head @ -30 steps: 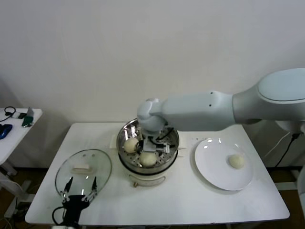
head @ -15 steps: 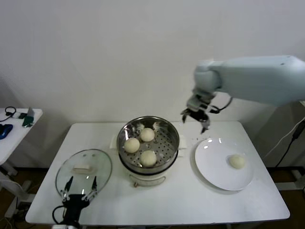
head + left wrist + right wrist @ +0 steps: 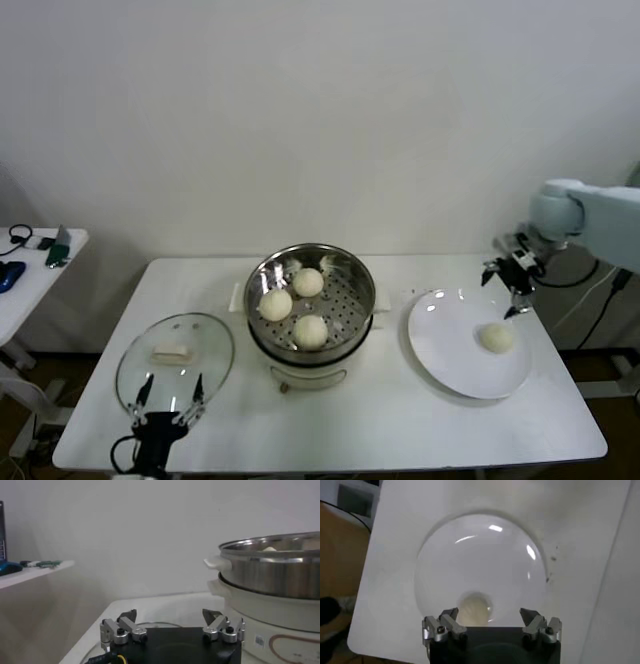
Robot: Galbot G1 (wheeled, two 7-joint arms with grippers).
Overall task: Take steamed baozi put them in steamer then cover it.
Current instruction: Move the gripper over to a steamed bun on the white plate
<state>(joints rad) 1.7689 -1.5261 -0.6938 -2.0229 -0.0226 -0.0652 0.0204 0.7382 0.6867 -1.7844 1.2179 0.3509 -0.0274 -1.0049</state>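
Three cream-white baozi (image 3: 297, 302) lie in the steel steamer (image 3: 352, 273) at the table's middle; its steel wall shows in the left wrist view (image 3: 280, 575). One baozi (image 3: 496, 337) lies on the white plate (image 3: 445, 345), also seen in the right wrist view (image 3: 475, 609). My right gripper (image 3: 511, 285) is open and empty, hovering above the plate's far right edge, just above that baozi. The glass cover (image 3: 176, 357) with its cream handle lies flat on the table at the left. My left gripper (image 3: 165, 408) is open and empty at the cover's near edge.
A small side table (image 3: 30, 262) with a few items stands at the far left. The white table's front edge (image 3: 330, 462) runs along the bottom. A dark cable (image 3: 603, 300) hangs at the far right.
My right gripper has left the steamer, where a third baozi now lies, swung right across the table and is now over the plate. The left arm has not moved.
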